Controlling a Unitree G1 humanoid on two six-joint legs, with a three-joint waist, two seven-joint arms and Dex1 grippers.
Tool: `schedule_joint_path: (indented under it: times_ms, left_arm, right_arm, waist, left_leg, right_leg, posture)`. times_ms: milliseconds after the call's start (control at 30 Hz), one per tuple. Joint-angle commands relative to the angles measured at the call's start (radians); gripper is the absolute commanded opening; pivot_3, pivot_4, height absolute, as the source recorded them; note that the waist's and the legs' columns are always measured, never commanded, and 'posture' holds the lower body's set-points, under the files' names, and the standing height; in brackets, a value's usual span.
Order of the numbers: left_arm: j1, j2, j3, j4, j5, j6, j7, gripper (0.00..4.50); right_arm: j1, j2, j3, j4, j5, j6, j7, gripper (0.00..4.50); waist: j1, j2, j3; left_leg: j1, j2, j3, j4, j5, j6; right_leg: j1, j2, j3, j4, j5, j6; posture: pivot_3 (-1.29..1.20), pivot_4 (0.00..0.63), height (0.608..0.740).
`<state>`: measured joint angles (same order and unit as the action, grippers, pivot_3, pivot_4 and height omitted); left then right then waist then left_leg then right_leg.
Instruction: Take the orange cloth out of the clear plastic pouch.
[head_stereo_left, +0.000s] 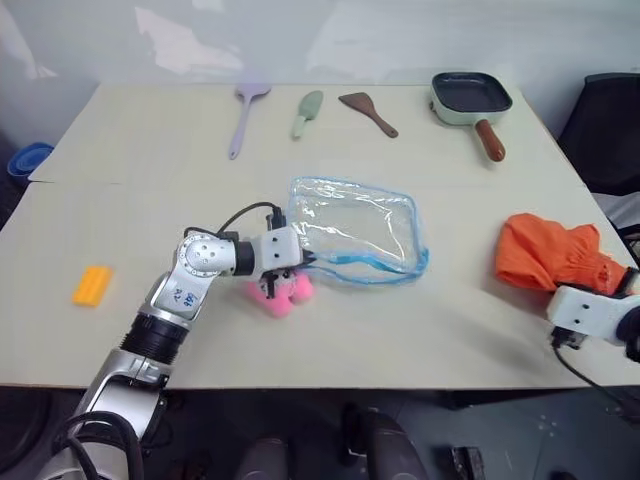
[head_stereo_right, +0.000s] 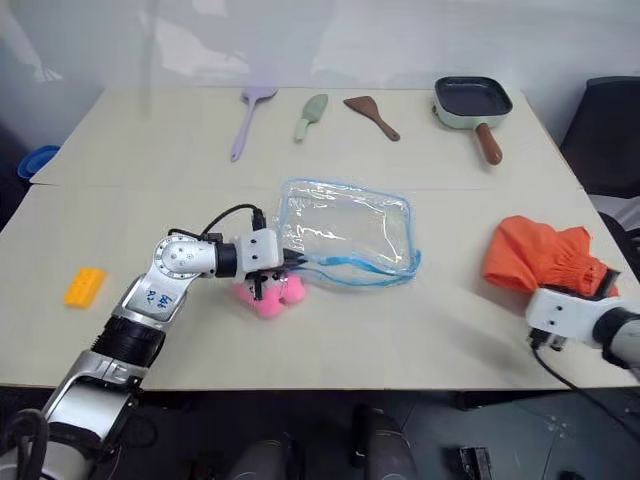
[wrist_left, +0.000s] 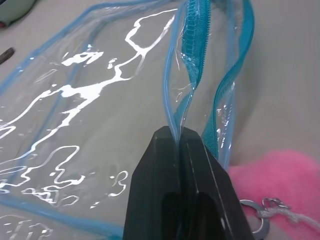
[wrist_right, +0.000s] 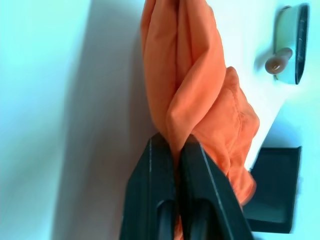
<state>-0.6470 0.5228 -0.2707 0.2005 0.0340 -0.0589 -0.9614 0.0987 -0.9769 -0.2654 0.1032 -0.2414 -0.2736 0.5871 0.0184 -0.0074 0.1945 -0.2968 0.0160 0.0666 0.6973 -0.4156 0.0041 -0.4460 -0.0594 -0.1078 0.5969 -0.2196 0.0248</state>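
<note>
The clear plastic pouch (head_stereo_left: 355, 230) lies flat and empty in the middle of the table, its blue zipper edge toward me. My left gripper (wrist_left: 178, 136) is shut on that blue-edged rim, near the pouch's left front corner (head_stereo_left: 303, 260). The orange cloth (head_stereo_left: 552, 255) lies bunched at the table's right edge, well clear of the pouch. My right gripper (wrist_right: 173, 142) is shut on a fold of the orange cloth (wrist_right: 192, 95); its white wrist (head_stereo_left: 590, 315) sits just in front of the cloth.
A pink plush toy (head_stereo_left: 280, 292) lies under my left wrist. A small orange-yellow block (head_stereo_left: 91, 285) sits at the front left. Along the far side lie a purple spatula (head_stereo_left: 245, 115), a green scoop (head_stereo_left: 308, 112), a brown spatula (head_stereo_left: 368, 112) and a square pan (head_stereo_left: 470, 100).
</note>
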Motion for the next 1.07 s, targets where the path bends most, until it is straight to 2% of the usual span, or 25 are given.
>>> schedule_joint_path:
  times_ms: [33,167,200,333,467,567,633,733,867,967,1067]
  left_arm:
    - [0.02,-0.006,-0.017,-0.06,-0.032,0.029,-0.051,0.0]
    - [0.013,-0.013,-0.007,-0.073,-0.035,0.08,-0.047,0.0]
    - [0.012,-0.015,0.001,-0.077,-0.043,0.116,-0.043,0.23]
    - [0.025,-0.019,0.042,-0.112,-0.099,0.229,-0.032,1.3]
    - [0.046,-0.02,0.118,-0.169,-0.176,0.366,-0.003,2.57]
    - [0.055,0.0,0.273,-0.239,-0.344,0.584,0.017,3.45]
    - [0.071,0.063,0.365,-0.298,-0.478,0.735,-0.035,4.07]
    - [0.134,0.187,0.461,-0.351,-0.575,0.782,-0.127,4.07]
    - [0.21,0.371,0.544,-0.295,-0.609,0.752,-0.275,4.07]
    - [0.239,0.46,0.546,-0.22,-0.573,0.676,-0.347,4.07]
    - [0.27,0.52,0.509,-0.159,-0.49,0.532,-0.396,4.07]
  right_arm:
    - [-0.047,0.107,0.011,-0.073,0.106,0.108,-0.012,0.04]
    - [-0.055,0.166,0.0,-0.11,0.183,0.185,0.021,0.04]
    - [-0.051,0.17,-0.003,-0.119,0.198,0.208,0.032,0.26]
    - [-0.016,0.173,-0.028,-0.182,0.273,0.29,0.067,1.43]
    - [0.035,0.174,-0.103,-0.295,0.369,0.414,0.081,2.84]
    - [0.094,0.187,-0.272,-0.427,0.554,0.618,0.101,3.81]
    - [0.146,0.17,-0.404,-0.497,0.689,0.775,0.146,4.49]
    - [0.252,0.124,-0.58,-0.525,0.806,0.925,0.247,4.49]
    - [0.374,0.074,-0.784,-0.456,0.91,1.06,0.389,4.49]
    - [0.394,0.045,-0.832,-0.392,0.892,1.05,0.421,4.49]
    - [0.366,0.015,-0.828,-0.308,0.851,1.019,0.412,4.49]
  waist:
    - [0.0,0.001,0.0]
    - [0.003,0.003,0.001]
    - [0.004,0.004,0.001]
    - [0.005,0.003,0.001]
    - [0.005,0.004,0.001]
    - [0.005,0.004,0.001]
    - [0.003,0.004,0.001]
    - [0.002,0.005,0.002]
    - [0.005,0.005,0.002]
    - [0.008,0.005,0.002]
    - [0.006,0.005,0.002]
  left_leg:
    - [0.0,0.0,0.0,0.0,0.0,0.0]
    - [0.0,-0.001,0.0,0.001,0.0,0.0]
    - [0.0,-0.001,0.0,0.001,0.0,0.0]
    - [-0.001,-0.001,-0.001,0.001,0.0,0.001]
    - [-0.001,-0.001,-0.001,0.001,0.0,0.001]
    - [-0.001,-0.001,-0.002,0.001,0.0,0.001]
    - [-0.001,0.0,-0.003,0.001,0.0,0.001]
    - [-0.001,0.0,-0.003,0.0,0.0,0.001]
    - [-0.001,0.0,-0.003,0.0,-0.001,0.003]
    - [-0.001,-0.001,-0.003,0.0,-0.004,0.006]
    - [-0.001,-0.001,-0.002,0.0,-0.005,0.008]
  right_leg:
    - [0.0,0.0,0.0,0.0,0.0,0.0]
    - [0.0,0.0,0.0,0.001,0.0,0.0]
    - [0.0,0.0,0.0,0.001,0.0,0.0]
    - [0.0,0.0,0.0,0.004,0.0,0.0]
    - [0.0,0.0,0.0,0.004,0.0,0.0]
    - [0.0,0.0,0.0,0.005,0.0,0.0]
    - [-0.001,0.0,-0.001,0.005,0.0,0.0]
    - [-0.001,0.0,-0.001,0.005,0.0,0.0]
    - [-0.001,0.0,-0.001,0.0,-0.001,-0.001]
    - [-0.001,0.0,-0.001,-0.002,-0.001,0.0]
    - [-0.001,0.0,0.0,-0.002,-0.001,0.0]
  posture:
    - [0.0,0.15,0.74]
    - [0.0,0.15,0.74]
    - [0.0,0.15,0.74]
    - [0.0,0.15,0.74]
    - [0.0,0.15,0.74]
    - [0.0,0.15,0.74]
    - [0.0,0.15,0.74]
    - [0.0,0.15,0.74]
    - [0.0,0.15,0.74]
    - [0.0,0.15,0.74]
    - [0.0,0.15,0.74]
